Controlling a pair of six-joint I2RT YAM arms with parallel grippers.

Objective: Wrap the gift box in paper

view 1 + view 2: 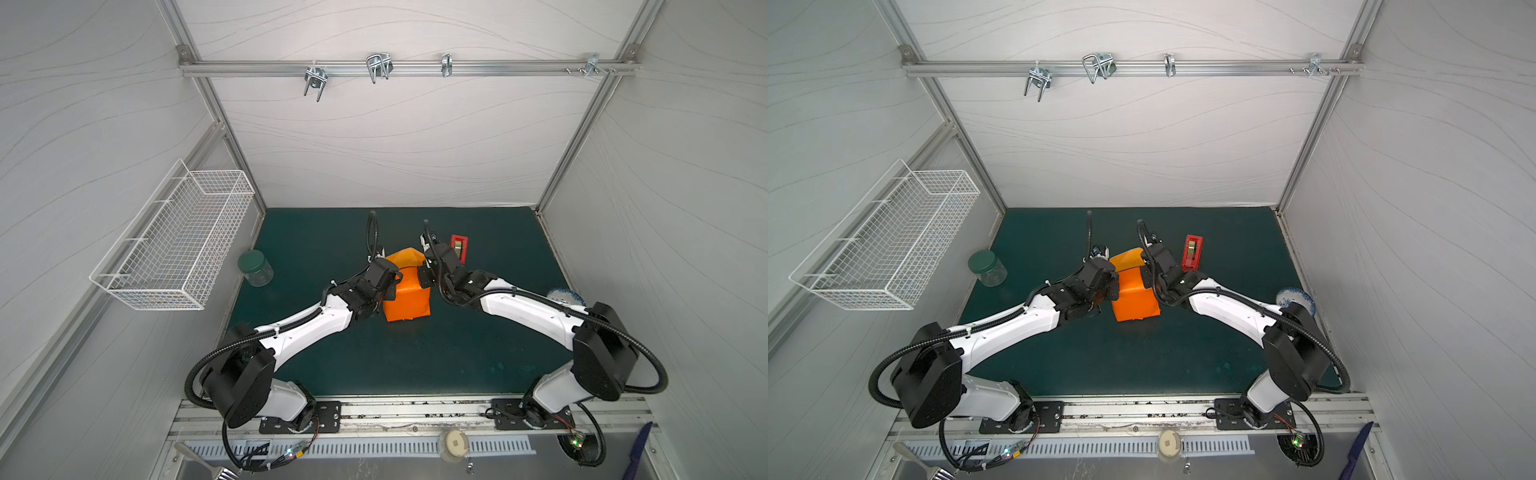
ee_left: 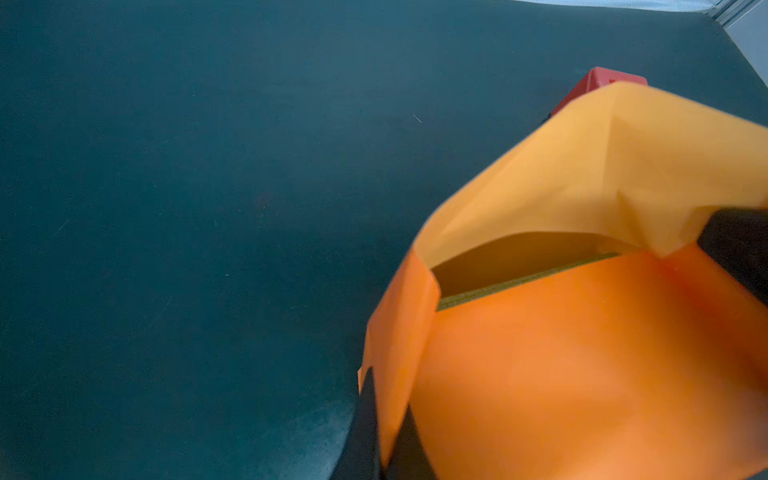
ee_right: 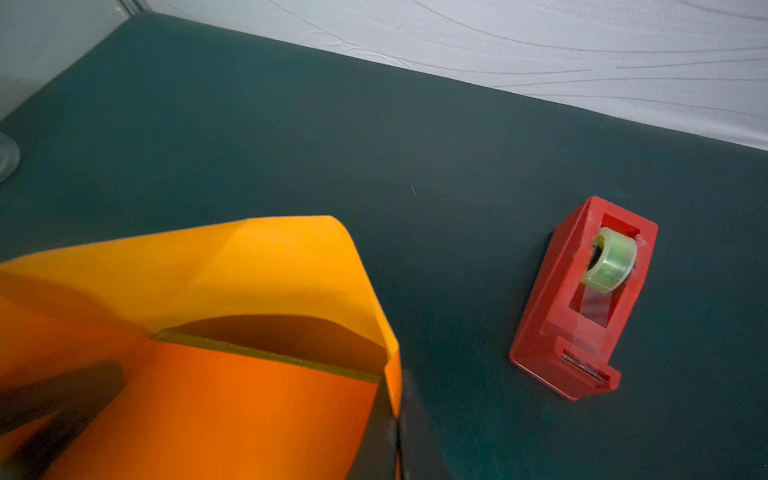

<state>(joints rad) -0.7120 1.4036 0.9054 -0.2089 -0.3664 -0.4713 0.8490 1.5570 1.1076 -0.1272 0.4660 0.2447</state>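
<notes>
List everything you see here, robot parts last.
creased paper sheet: one, bright orange, wrapped around the box, mid-mat
low cardboard gift box: one, olive green, inside the paper, edge showing
plastic tape dispenser: one, red, beside the parcel
clear lidded jar: one, green lid, mat's left edge
wire basket: one, white, left wall
metal hooks: four, silver, back rail
patterned dish: one, blue-white, behind the right arm
table mat: one, dark green, under everything
robot arms: two, white-black, either side
left claw: one, black, shut on the paper
right claw: one, black, shut on the paper
</notes>
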